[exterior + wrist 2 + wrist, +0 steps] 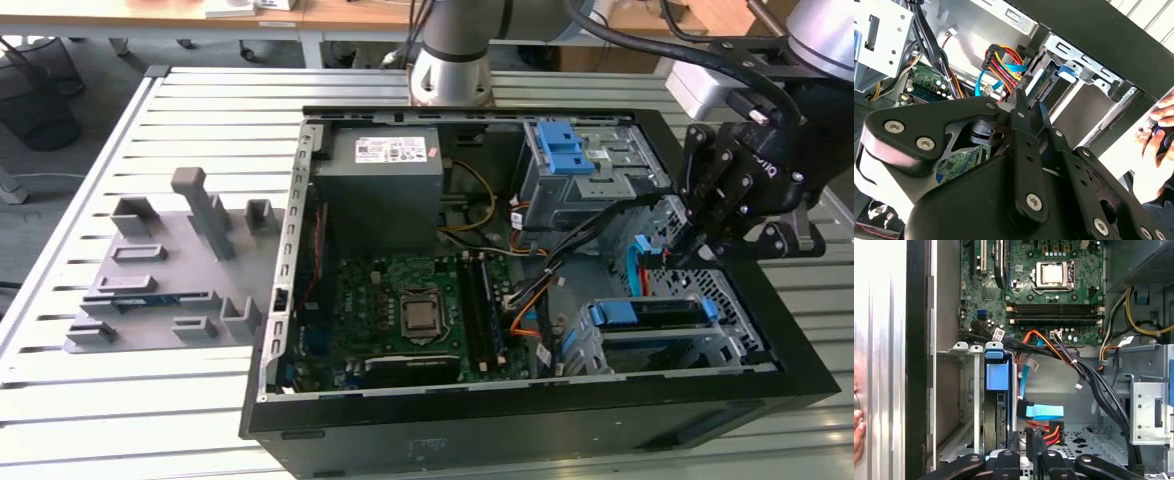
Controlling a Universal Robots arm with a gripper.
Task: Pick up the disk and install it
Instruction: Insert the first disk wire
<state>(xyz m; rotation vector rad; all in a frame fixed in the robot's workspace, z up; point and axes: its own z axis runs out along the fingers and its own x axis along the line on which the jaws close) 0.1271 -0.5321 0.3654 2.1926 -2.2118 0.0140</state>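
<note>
Surface: slatted metal table (174,110), desks behind.
Case: open black computer case (534,420) lying flat.
Disk: disk (650,314), blue-framed, seated in lower bay.
Gripper: gripper (683,255) above bay, fingers slightly open, empty.

The arm's base column (450,50) is pale silver-grey with a darker band, rising behind the computer case (534,420). The tool (707,245) above the case's drive bays is matte black, built of flat linkage bars joined by silver screws, with black cables (641,40) looping to it.
</note>
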